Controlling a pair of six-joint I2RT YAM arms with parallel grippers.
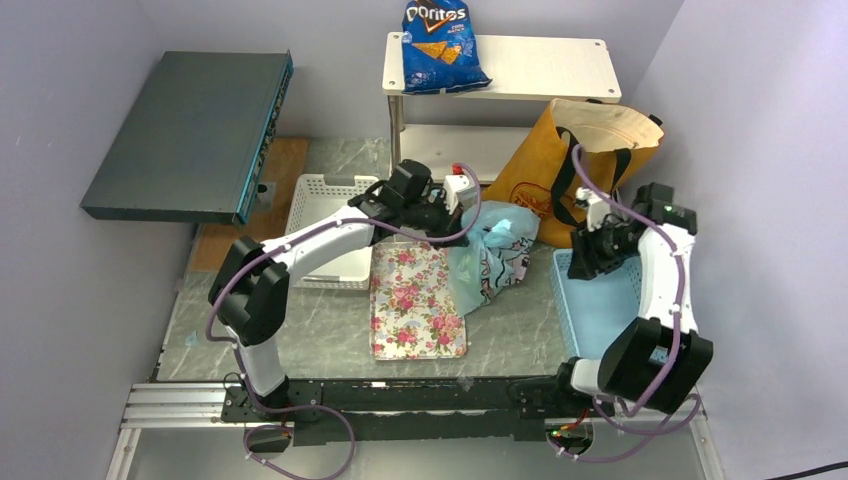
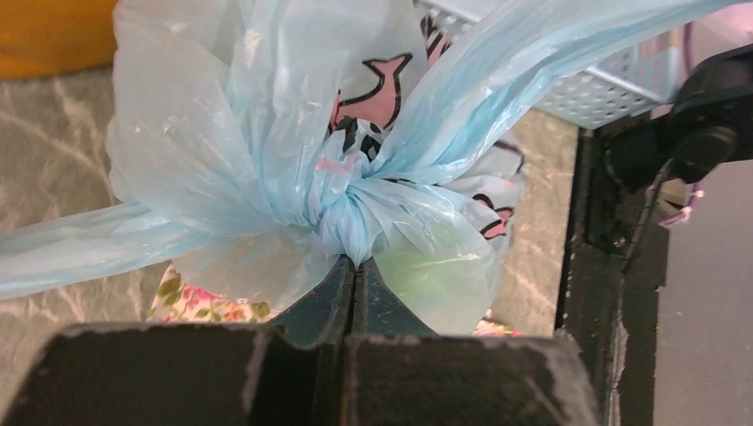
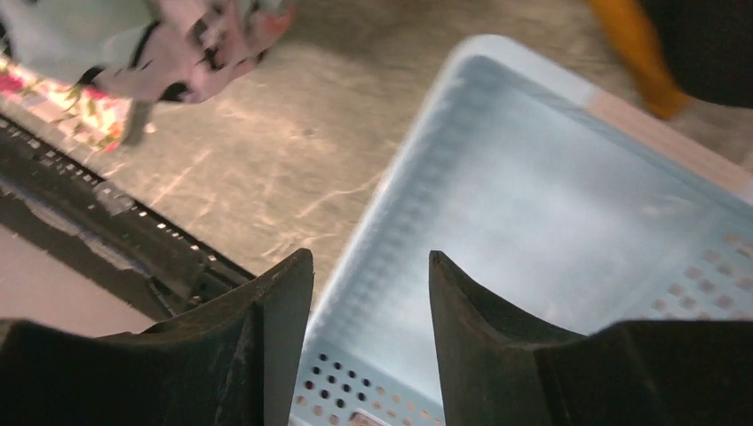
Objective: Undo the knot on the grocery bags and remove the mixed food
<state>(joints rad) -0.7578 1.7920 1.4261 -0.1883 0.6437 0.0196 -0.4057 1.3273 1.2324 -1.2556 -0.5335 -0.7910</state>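
The light-blue cartoon-printed plastic bag [image 1: 497, 250] lies on the table between the floral tray and the orange-tan tote [image 1: 560, 160]. The tote stands upright and its black straps [image 1: 572, 180] hang down its front. My left gripper [image 2: 355, 263] is shut, its tips pinching the plastic right under the twisted knot [image 2: 349, 206]. It is at the bag's top in the top view [image 1: 468, 203]. A green round fruit [image 2: 435, 271] shows through the plastic. My right gripper [image 3: 371, 266] is open and empty above the light-blue basket [image 3: 550, 204]. It is to the right of the bag in the top view [image 1: 592, 243].
A floral tray [image 1: 415, 300] lies to the left of the bag and a white basket [image 1: 318, 190] lies to its left. The blue basket [image 1: 600, 310] sits on the right. A Doritos bag [image 1: 440, 45] lies on the white shelf [image 1: 540, 65]. A dark flat box [image 1: 190, 135] is at the far left.
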